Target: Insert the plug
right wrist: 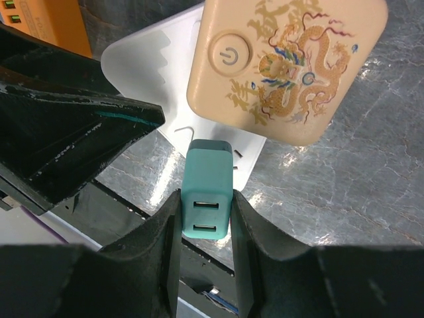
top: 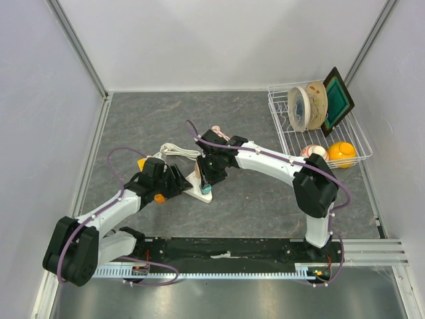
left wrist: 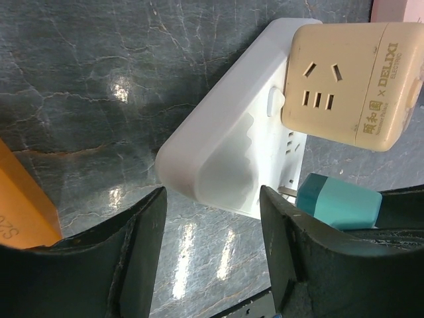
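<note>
Plug (right wrist: 207, 179) is clamped in the right gripper (right wrist: 207, 205) at the power strip (left wrist: 225, 132); left gripper (left wrist: 213, 199) is held apart near its end.

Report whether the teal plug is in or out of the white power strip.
Not seated: the left wrist view shows a bare prong between the teal plug and the white power strip.

A white wire rack (top: 287, 136) stands at the tabletop's (top: 159, 113) far right corner, holding two upright plates (top: 302, 109), a green-faced board (top: 339, 100), a yellow-orange ball (top: 342, 153) and a pale ball (top: 315, 151).
</note>
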Motion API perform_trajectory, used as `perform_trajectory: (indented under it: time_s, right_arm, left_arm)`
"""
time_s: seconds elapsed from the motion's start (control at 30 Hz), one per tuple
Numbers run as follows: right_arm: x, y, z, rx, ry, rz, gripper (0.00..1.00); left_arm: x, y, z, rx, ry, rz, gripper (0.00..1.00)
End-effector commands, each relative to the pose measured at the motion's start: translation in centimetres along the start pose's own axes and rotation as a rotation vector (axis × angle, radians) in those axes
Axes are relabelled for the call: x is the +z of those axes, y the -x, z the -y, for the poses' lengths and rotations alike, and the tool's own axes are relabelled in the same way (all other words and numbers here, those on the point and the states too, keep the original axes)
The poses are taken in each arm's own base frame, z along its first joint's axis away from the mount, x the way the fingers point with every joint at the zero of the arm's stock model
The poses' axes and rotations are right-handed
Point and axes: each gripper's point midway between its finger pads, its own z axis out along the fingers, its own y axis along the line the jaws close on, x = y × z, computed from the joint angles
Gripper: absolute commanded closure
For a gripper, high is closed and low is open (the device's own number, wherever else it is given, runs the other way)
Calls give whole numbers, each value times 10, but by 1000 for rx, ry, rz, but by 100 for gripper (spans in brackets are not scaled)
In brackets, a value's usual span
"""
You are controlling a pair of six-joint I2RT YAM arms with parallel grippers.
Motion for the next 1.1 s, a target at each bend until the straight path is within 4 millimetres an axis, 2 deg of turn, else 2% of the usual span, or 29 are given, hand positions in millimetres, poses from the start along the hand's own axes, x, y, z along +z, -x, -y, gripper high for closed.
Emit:
perform_trajectory:
  time_s: [0.0, 0.27, 0.53, 0.77, 0.93, 1.07]
  right_arm:
    - [-12, 0, -1, 18, 1, 36, 100]
    - [-12, -9, 6, 30, -27, 24, 100]
    - [-4, -6, 3, 48, -19, 30, 100]
    - [-6, 5, -8, 79, 14, 66, 100]
    - [-5, 5, -7, 96, 6, 72, 100]
    - [-3, 1, 1, 99, -24, 72, 100]
  left_arm:
    - [0, 4, 9, -26, -40, 12, 36]
    - [0, 6, 10, -28, -42, 18, 36]
    - [-1, 4, 12, -26, -50, 12, 36]
    - [-1, 3, 12, -33, -55, 7, 36]
    - [1, 0, 13, -37, -63, -5, 36]
    - [-2, 7, 15, -32, -56, 19, 33]
